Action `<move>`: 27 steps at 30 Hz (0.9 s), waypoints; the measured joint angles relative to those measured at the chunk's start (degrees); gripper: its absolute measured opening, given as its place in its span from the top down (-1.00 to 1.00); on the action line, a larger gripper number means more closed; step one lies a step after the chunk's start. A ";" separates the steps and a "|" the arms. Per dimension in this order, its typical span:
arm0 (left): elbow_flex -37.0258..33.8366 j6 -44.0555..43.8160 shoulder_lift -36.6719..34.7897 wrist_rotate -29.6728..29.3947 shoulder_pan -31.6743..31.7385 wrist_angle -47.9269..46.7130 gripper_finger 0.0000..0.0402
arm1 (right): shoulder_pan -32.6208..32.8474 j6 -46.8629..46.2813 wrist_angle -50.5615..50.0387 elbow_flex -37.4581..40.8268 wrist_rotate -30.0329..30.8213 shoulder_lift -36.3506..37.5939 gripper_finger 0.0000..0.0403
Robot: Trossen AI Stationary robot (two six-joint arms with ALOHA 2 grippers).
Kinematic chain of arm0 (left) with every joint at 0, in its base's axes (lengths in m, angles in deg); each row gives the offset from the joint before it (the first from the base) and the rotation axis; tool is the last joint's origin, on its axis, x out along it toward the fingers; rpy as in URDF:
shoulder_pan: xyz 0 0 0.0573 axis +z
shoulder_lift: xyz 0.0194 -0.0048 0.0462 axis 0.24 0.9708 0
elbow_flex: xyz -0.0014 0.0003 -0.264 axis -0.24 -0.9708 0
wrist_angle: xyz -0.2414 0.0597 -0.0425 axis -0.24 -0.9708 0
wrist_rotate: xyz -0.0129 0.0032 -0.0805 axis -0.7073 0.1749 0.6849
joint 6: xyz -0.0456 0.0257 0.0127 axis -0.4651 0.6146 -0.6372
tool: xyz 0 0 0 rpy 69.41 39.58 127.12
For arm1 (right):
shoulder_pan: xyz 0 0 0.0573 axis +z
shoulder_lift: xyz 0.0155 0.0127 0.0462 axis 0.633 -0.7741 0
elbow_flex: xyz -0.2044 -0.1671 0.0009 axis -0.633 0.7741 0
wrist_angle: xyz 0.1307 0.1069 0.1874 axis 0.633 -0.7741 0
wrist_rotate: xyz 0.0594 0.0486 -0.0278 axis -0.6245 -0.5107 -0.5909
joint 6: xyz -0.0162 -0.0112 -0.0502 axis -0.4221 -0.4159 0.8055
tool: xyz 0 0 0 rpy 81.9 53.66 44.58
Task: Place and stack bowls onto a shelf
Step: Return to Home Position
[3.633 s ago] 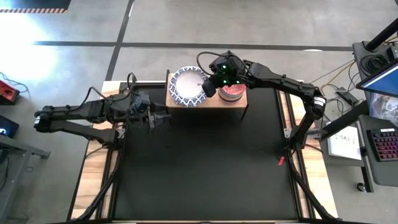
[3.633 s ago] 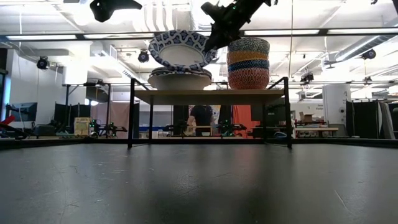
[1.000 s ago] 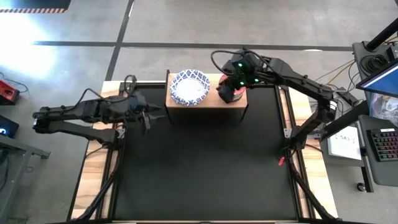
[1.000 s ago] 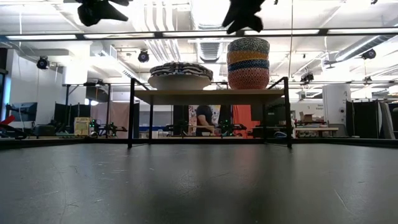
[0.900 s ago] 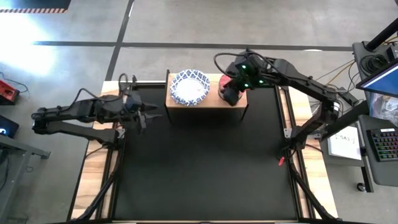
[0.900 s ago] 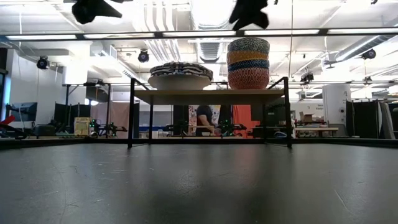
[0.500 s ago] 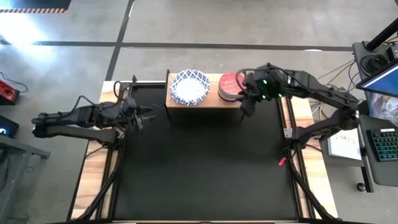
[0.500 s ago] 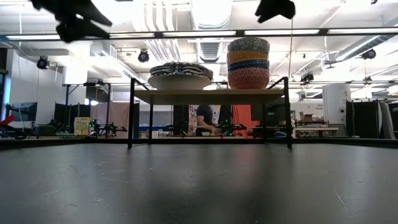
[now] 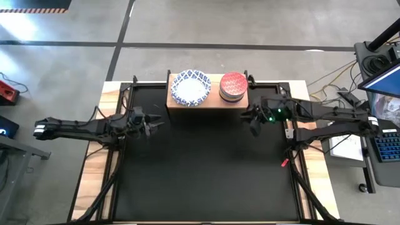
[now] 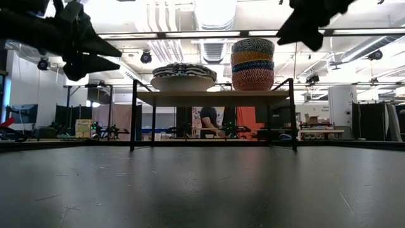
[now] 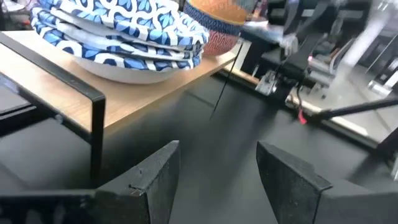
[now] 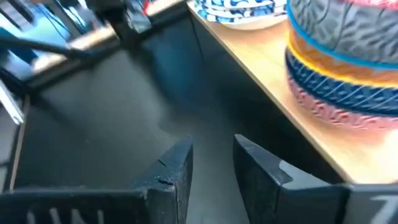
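The small rectangular light-wood shelf (image 9: 212, 102) on thin dark metal legs stands at the far edge of the matte black mat (image 9: 200, 175). Its long axis runs side to side along that edge. On its left half sits a nested stack of wide, shallow white bowls with blue-patterned rims (image 9: 191, 87). The rims overlap so closely that their number is hard to make out. On the shelf's right half, just beside that stack, is a taller, rounder stack of four smaller bowls (image 10: 252, 63). Its bands run grey-patterned on top, then yellow-tan, blue and red at the bottom. From straight above only a red-pink disc shows. Both stacks stand upright with their mouths up.

The left arm (image 9: 81, 128) reaches in low towards the shelf's left end, and its jaws stop short of the near-left leg. The left jaws are spread wide and hold nothing. The right arm (image 9: 325, 112) lies off the shelf's right end, with its jaws just beyond the near-right corner. The right jaws are parted by a narrow gap and are also empty.

The mat covers most of the pale wooden desk (image 9: 94, 181). In the low view both arms are only dark shapes cut off at the top edge. Below the shelf board, far behind it, a person in a dark top (image 10: 205, 119) is partly visible.
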 joint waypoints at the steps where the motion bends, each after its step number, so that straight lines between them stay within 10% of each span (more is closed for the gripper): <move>1: -0.99 -0.05 0.02 0.02 0.00 2.07 0.03 | 0.31 -0.36 3.19 2.60 0.01 1.10 0.51; 27: -7.28 2.39 3.00 1.53 0.02 8.71 0.03 | 4.63 -2.60 59.86 45.17 1.31 8.09 0.64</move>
